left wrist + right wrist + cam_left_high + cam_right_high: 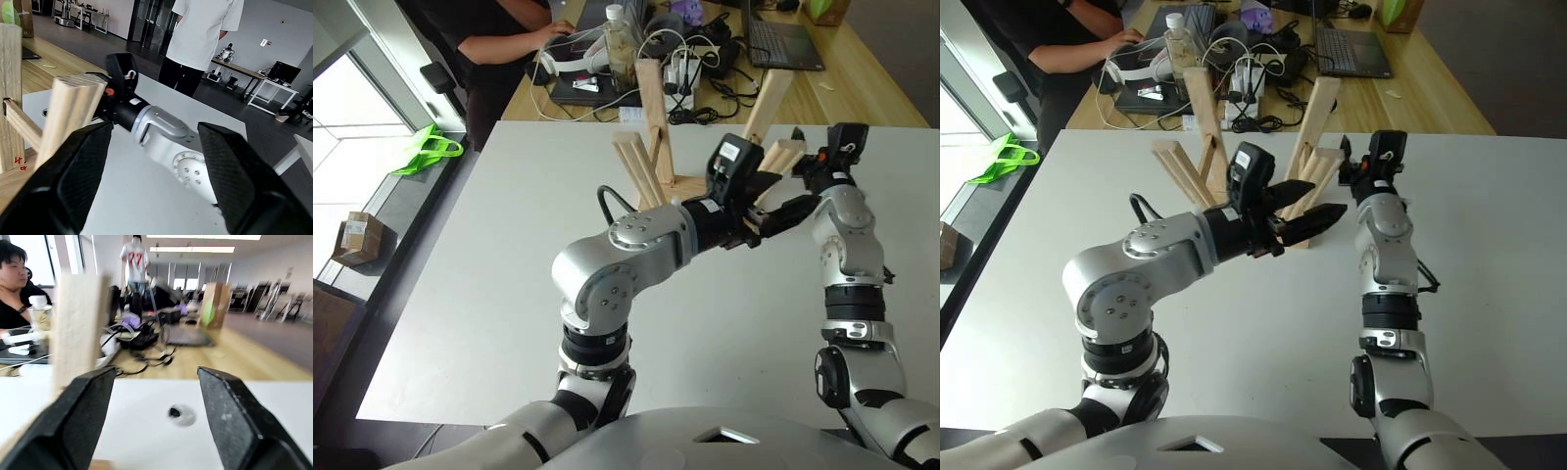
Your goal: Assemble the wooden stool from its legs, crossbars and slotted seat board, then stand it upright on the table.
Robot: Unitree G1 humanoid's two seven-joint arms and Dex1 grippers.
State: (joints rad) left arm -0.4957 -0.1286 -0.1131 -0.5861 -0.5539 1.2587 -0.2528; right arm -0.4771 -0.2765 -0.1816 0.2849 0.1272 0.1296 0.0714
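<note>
Standing upside down on the white table (489, 294), the part-built stool (651, 137) pointed its legs up, with a cluttered desk (862, 88) behind. The left gripper (1329, 196) and right gripper (156, 372) gaped wide beside those legs, gripping nothing.

Left arm (636, 240) sweeps across and the seat board (689, 185) is mostly covered (just a sliver shows under the legs (652, 127)). How they join it, can't tell: the left fingers (1318, 216) block the spot. Right wrist view, a leg (78, 328) is pure blur, top in view. Left wrist view, another runs off the edge.
</note>
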